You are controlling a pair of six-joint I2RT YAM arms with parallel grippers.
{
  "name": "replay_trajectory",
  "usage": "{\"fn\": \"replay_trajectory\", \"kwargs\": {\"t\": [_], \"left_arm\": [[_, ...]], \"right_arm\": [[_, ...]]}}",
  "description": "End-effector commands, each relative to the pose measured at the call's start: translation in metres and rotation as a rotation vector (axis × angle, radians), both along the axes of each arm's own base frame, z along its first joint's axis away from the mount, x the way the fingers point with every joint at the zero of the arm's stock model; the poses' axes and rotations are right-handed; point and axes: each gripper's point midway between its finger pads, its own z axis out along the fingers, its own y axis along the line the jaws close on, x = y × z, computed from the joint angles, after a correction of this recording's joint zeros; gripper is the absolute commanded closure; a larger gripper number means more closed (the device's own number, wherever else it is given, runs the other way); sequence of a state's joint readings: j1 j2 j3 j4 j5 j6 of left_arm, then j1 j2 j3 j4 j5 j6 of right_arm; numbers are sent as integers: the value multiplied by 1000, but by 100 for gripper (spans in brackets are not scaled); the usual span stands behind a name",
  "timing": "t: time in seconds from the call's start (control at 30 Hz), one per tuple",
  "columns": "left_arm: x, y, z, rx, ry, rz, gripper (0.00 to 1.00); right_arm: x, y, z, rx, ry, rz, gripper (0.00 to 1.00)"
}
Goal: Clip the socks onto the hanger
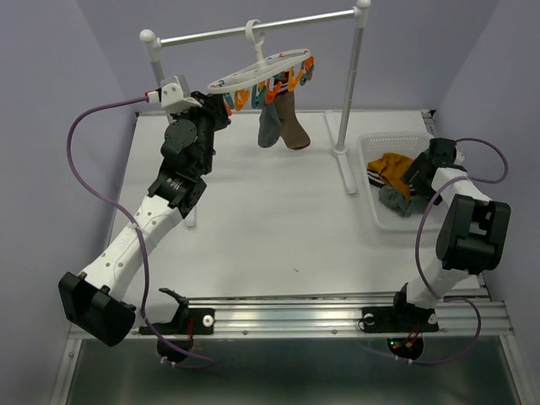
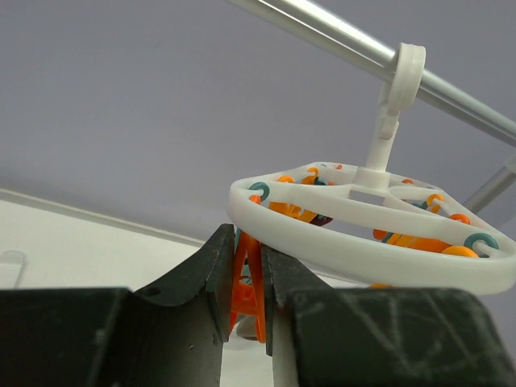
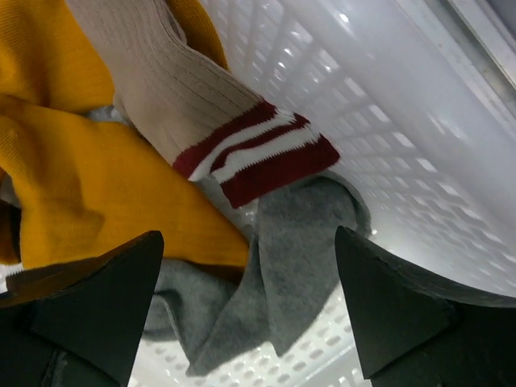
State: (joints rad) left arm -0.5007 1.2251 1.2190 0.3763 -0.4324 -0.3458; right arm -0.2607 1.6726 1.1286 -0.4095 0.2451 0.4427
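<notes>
Left gripper (image 2: pixel 246 266), upper left of top view, clenched on orange clip (image 2: pixel 246 294) of white oval plastic ring hanger (image 2: pixel 355 234). Right gripper (image 3: pixel 247 242) spread wide over grey fabric sock (image 3: pixel 278 282) in white lattice basket (image 3: pixel 419 121), right edge. Step, likely: fetching next sock. Next: close on sock, lift, carry cuff to held clip.

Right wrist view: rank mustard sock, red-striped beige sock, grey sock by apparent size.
1. mustard sock
2. red-striped beige sock and grey sock: about alike. All three are partly cropped or overlapped, so the ranking is unsure.
</notes>
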Motion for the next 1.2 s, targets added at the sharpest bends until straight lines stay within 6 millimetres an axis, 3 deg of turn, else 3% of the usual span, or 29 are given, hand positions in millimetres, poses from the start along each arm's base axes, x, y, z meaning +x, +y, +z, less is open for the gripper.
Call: {"fn": "replay_trajectory", "kwargs": {"t": [0.0,0.17,0.43,0.57,0.63,0.67,0.7,0.73,0.8,0.83,0.9,1.07,1.17], "left_arm": [[-2,18,6,-24,-8,98,100],[-1,20,7,-15,-12,118,100],[0,20,10,-9,-15,133,100],[1,16,7,-7,-8,131,100],[0,16,8,-7,-9,131,100],[-1,16,9,-6,-10,134,100],[-2,15,9,1,-11,134,100],[-2,15,10,6,-11,134,100],[-4,12,9,9,-11,130,100],[-4,12,9,9,-11,128,100],[-4,13,9,11,-12,136,100],[-6,12,11,10,-21,132,100],[-7,12,13,7,-27,131,100]], "right_arm": [[37,-15,24,-55,-163,-35,9],[34,-30,19,-118,-157,-109,10],[18,-40,-9,-164,-82,-156,12],[20,-45,-21,-188,-55,-156,29],[25,-44,-24,-186,-61,-133,42],[31,-40,-24,-169,-85,-107,54],[32,-38,-18,-167,-101,-90,61],[35,-33,-14,-151,-124,-64,74],[40,-30,7,-164,-181,-21,88],[41,-28,7,-158,-180,-2,88],[45,-25,27,-170,-213,46,97],[51,-13,79,-172,-273,89,99],[53,1,96,-97,-312,101,99]]}}
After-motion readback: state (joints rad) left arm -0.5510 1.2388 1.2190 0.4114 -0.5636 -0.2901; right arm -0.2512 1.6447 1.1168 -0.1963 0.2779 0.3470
